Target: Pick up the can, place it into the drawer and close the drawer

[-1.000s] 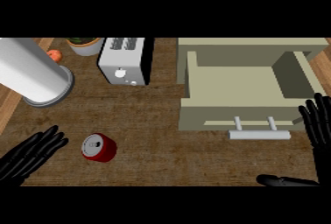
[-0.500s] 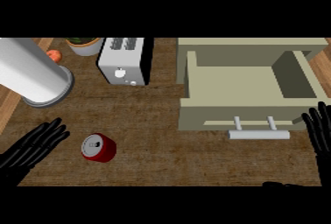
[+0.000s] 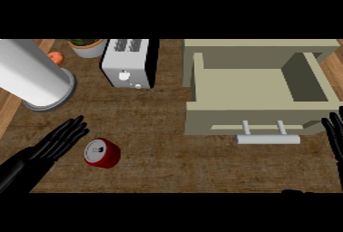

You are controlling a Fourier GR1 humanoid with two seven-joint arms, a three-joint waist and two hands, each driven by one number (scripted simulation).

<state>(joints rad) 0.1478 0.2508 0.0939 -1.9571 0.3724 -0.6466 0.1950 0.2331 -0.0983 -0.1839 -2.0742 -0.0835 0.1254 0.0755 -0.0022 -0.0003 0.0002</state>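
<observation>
Change noted over the last second: left hand (image 3: 57, 141), black, advanced from the near left corner of the brown wood-grain surface (image 3: 167, 167) toward the red metal can (image 3: 102, 153); fingers straight and spread, fingertips now just beside the can's left side, nothing held. Contact between fingers and can not determinable from this view. Can unmoved throughout, standing upright with its silver top showing, near the near left part of the surface, well apart from the drawer.

Right hand (image 3: 334, 133) withdrawn toward the right edge; only straight, open fingers showing there, holding nothing, resting beside the drawer front.

Judged significance: approach to the can under way, grasp not yet made. Placement and closing both outstanding.

Beige open drawer (image 3: 248, 88) pulled out at the far right, interior bare, white bar handle (image 3: 268, 138) facing the near edge.

Count taken:
- One red can.
- One open drawer, one handle.
- One white two-slot toaster (image 3: 127, 63) at the far edge, centre-left.
- One large white cylinder on a grey round base (image 3: 33, 79) at the far left.
- One pale pot with green plant (image 3: 87, 45) at the far edge.
- One small orange round item (image 3: 56, 57) beside the cylinder; identity not determinable.
- Two hands.
</observation>
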